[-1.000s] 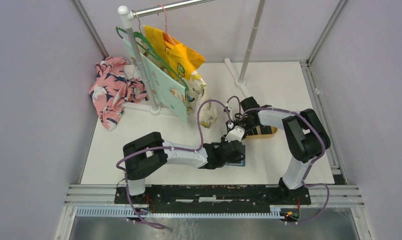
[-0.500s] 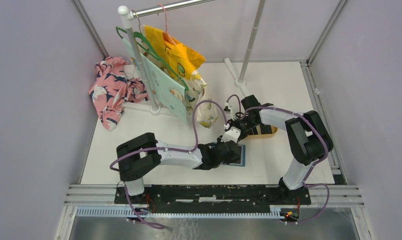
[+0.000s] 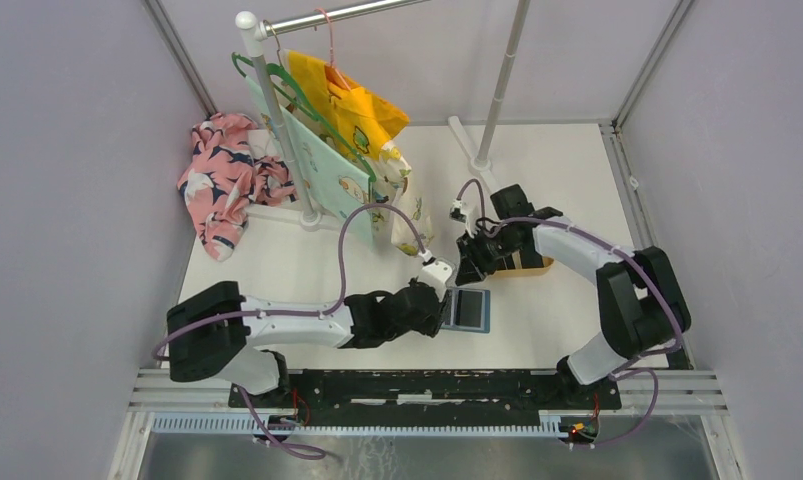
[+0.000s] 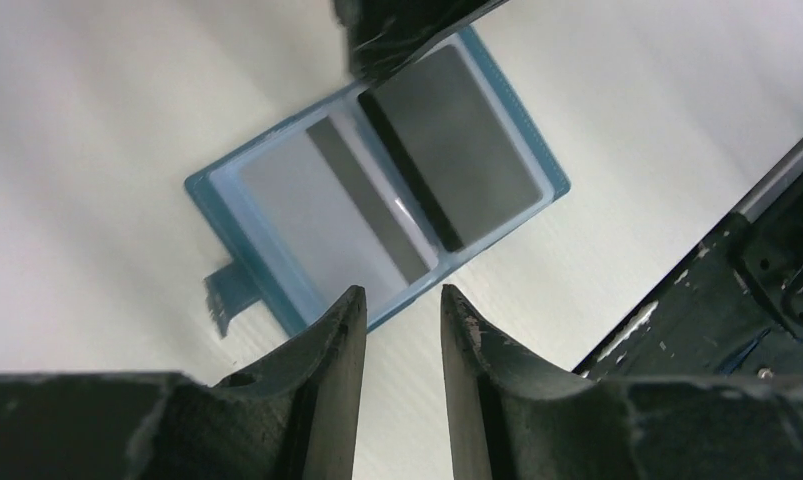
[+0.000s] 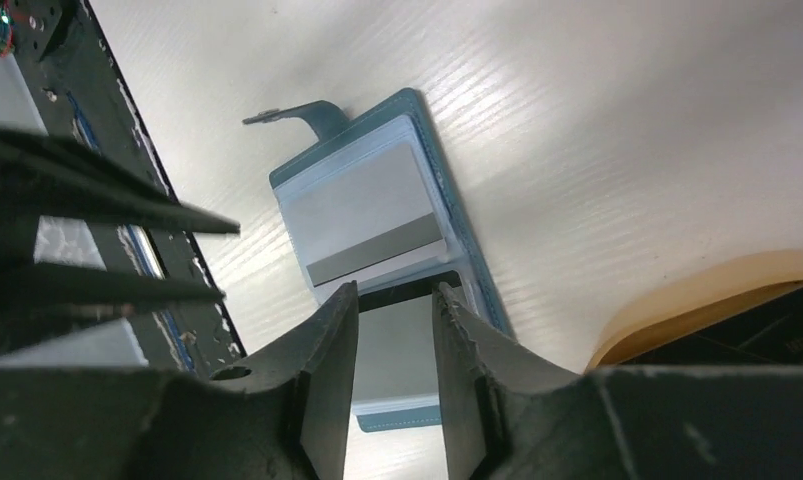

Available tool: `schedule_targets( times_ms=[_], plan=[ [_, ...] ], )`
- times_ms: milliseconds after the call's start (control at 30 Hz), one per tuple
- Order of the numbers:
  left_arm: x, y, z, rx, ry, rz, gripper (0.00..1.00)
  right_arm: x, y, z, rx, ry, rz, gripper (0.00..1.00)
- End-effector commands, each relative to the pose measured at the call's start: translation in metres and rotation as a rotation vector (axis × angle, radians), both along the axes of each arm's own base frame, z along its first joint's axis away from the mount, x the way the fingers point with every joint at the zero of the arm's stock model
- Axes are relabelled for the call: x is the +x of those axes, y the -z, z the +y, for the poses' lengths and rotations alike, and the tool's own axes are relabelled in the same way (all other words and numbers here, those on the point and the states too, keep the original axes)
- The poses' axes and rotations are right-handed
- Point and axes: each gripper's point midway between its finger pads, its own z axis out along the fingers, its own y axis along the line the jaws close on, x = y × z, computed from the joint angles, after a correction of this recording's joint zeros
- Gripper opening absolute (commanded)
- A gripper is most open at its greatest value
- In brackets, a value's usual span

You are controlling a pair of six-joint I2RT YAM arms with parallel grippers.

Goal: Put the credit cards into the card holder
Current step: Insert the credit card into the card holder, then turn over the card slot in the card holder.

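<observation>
Two credit cards point(image 4: 457, 150) look tucked inside the card holder point(image 3: 472, 310), and your left gripper point(image 4: 401, 300) and right gripper point(image 5: 395, 295) near it have jaws a little apart and empty, so next look for any card left out.

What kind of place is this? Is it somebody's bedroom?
Probably not: it looks like a robot test booth. Plain walls box in a white table, two robot arms are bolted to a rail, and a clothes rack and card holder look like practice props.

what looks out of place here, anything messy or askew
A pink floral garment lies crumpled on the table beside the clothes rack, while the other garments hang from it. The card holder lies open and flat, cards in its slots; nothing spilled.
</observation>
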Motion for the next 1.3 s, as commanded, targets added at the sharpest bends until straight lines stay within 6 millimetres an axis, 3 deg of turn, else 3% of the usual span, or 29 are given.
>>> schedule_targets(
  times_ms=[0,167,300,367,500,667,933,1267],
  plan=[
    [0.002,-0.009,0.018,-0.075,-0.01,0.013,0.4,-0.001,-0.022,0.002,0.083,-0.081,-0.199,0.36],
    [0.006,-0.006,0.036,-0.161,-0.02,0.108,0.37,-0.022,-0.027,0.009,0.177,-0.319,-0.465,0.25],
    [0.014,-0.012,0.047,-0.24,-0.033,0.144,0.33,-0.047,-0.015,0.018,0.178,-0.631,-0.765,0.06],
    [0.015,-0.016,0.048,-0.283,-0.025,0.163,0.31,-0.047,-0.007,0.022,0.13,-0.71,-0.853,0.0],
    [0.009,-0.023,0.042,-0.354,0.032,0.211,0.25,-0.034,0.011,0.023,0.024,-0.656,-0.811,0.0],
    [0.007,-0.028,0.036,-0.407,0.051,0.222,0.26,-0.035,0.026,0.017,-0.025,-0.642,-0.825,0.0],
    [0.015,-0.012,0.031,-0.419,0.032,0.277,0.31,-0.034,0.044,0.013,-0.103,-0.658,-0.8,0.0],
    [0.024,0.013,0.035,-0.359,-0.016,0.31,0.43,-0.035,0.046,0.022,-0.097,-0.636,-0.78,0.01]
  ],
)
